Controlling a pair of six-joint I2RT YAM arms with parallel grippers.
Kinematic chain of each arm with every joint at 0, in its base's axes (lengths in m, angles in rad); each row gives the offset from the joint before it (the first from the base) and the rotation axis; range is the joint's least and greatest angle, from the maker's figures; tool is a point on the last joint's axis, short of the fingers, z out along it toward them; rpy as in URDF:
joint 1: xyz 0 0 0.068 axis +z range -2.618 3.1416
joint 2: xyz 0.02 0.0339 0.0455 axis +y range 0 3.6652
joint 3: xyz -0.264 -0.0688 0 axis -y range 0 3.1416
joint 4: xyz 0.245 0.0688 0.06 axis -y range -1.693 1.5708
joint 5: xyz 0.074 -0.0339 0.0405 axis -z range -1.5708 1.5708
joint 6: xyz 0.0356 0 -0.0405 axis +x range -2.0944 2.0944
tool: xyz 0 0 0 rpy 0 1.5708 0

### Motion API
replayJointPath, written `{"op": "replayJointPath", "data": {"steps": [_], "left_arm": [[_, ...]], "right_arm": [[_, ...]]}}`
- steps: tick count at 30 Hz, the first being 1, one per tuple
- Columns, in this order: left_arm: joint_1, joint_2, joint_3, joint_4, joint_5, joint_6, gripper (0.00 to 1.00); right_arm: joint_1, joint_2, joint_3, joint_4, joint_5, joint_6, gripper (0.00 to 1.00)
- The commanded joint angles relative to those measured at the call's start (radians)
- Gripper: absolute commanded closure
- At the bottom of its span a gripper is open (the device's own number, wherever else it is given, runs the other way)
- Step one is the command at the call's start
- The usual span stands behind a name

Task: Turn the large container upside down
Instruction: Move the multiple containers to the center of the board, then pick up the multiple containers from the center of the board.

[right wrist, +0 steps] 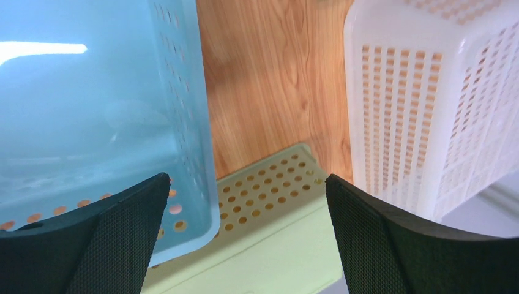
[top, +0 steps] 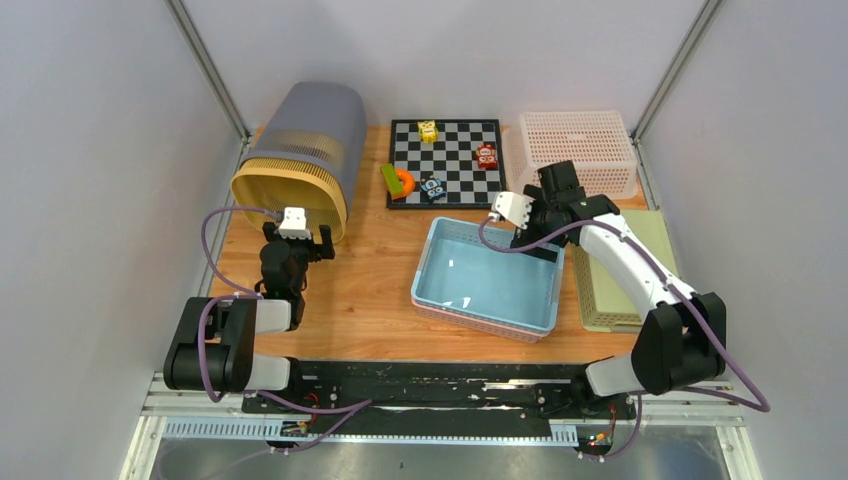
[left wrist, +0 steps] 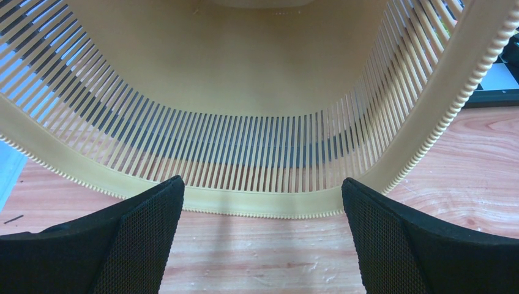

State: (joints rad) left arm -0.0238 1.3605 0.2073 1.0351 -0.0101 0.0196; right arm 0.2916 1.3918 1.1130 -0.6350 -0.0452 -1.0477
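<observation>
The large container [top: 300, 150] is a tall slatted bin, grey outside and yellow inside, lying on its side at the back left with its mouth toward me. In the left wrist view its yellow rim [left wrist: 257, 202] rests on the wood just beyond my fingertips. My left gripper [top: 297, 237] [left wrist: 262, 190] stands open right in front of that mouth, holding nothing. Over the far right corner of a blue tray [top: 440, 235] my right gripper [top: 538, 245] [right wrist: 246, 180] hovers open and empty.
The blue tray [right wrist: 190, 122] sits in a pink one at table centre. A pale green perforated tray [top: 600, 300] [right wrist: 275, 184] lies at the right and a white basket [top: 580, 140] [right wrist: 398, 122] at back right. A chessboard [top: 460, 170] carries small toys, with a green block and orange ring [top: 397, 180] at its left edge.
</observation>
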Motion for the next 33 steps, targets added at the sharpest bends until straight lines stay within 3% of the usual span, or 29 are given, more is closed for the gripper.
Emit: {"op": "replayJointPath", "data": {"steps": [1,8,25,29,33], "left_arm": [[-0.005,0.008,-0.004,0.02,-0.021,0.013,0.0],[-0.005,0.008,-0.005,0.02,-0.021,0.013,0.0],[-0.005,0.008,-0.005,0.021,-0.022,0.012,0.0],[-0.005,0.008,-0.005,0.02,-0.021,0.014,0.0],[-0.005,0.009,-0.005,0.021,-0.021,0.014,0.0]], "right_arm": [[0.025,0.049,0.095,-0.074,-0.209,-0.013,0.01],[0.079,0.185,0.185,-0.121,-0.313,0.059,0.1],[0.096,0.277,0.125,-0.099,-0.208,0.164,0.33],[0.096,0.291,0.138,-0.09,-0.208,0.206,0.49],[0.096,0.314,0.156,-0.089,-0.162,0.293,0.75]]}}
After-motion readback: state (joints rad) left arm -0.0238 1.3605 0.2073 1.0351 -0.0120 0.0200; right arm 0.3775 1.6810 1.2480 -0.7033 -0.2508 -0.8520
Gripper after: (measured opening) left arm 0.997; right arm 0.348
